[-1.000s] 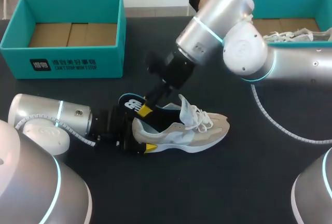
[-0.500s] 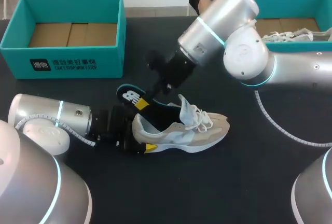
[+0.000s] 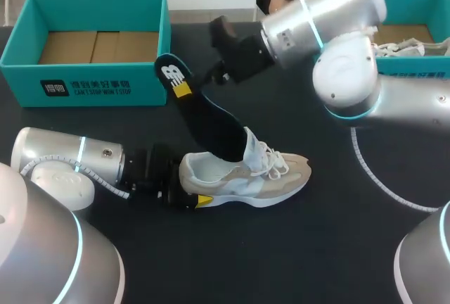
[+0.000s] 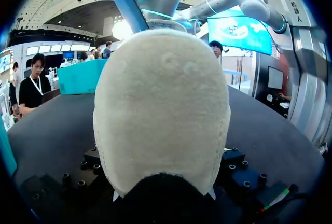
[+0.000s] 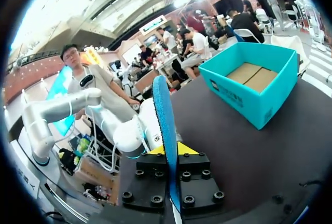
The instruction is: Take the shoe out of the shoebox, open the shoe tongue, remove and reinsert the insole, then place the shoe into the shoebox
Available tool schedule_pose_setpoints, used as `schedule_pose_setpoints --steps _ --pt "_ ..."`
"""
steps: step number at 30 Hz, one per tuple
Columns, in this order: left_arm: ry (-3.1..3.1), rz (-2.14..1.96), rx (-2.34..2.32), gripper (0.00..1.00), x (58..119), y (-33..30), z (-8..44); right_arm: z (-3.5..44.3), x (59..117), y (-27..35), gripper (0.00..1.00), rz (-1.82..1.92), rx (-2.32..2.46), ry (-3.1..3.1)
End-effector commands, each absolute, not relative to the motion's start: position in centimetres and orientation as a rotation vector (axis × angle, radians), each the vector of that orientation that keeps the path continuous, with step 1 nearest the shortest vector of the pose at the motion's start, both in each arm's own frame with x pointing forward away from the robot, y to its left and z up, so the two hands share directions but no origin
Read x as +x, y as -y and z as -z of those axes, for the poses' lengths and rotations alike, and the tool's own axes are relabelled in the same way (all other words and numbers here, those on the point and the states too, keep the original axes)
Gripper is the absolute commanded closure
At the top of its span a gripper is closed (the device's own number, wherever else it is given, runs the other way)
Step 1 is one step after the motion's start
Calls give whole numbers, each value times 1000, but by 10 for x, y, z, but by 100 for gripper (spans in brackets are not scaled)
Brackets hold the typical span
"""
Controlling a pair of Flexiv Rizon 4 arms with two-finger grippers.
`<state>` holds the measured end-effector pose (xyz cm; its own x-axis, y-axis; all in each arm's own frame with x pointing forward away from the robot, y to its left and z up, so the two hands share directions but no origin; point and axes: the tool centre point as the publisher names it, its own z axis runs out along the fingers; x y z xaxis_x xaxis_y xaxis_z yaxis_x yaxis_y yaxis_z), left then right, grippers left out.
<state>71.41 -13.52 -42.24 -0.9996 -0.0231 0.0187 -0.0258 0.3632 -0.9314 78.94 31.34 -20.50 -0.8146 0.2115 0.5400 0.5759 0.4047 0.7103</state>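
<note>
While the shoe point(image 3: 271, 174) is gripped by the left hand point(image 3: 188, 197), the insole point(image 3: 214, 131) is clamped in the right hand point(image 3: 183, 89). Its far end is lodged in the shoe.

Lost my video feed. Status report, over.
Left gripper shut on heel of beige lace-up sneaker. Right gripper shut on black foam insole, raised, lower end inside sneaker. Insole between sneaker and teal cardboard shoebox.
</note>
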Motion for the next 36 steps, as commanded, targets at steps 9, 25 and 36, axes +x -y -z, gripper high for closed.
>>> schedule_pose_setpoints --steps 9,25,36 --pt "2593 -1769 47 100 714 136 427 207 777 -309 100 1442 -731 2302" --pt "2593 -1769 47 100 714 136 427 128 809 -310 100 1818 -902 1906" --pt "2593 -1769 47 100 714 136 427 70 799 -273 100 1759 -816 1841"
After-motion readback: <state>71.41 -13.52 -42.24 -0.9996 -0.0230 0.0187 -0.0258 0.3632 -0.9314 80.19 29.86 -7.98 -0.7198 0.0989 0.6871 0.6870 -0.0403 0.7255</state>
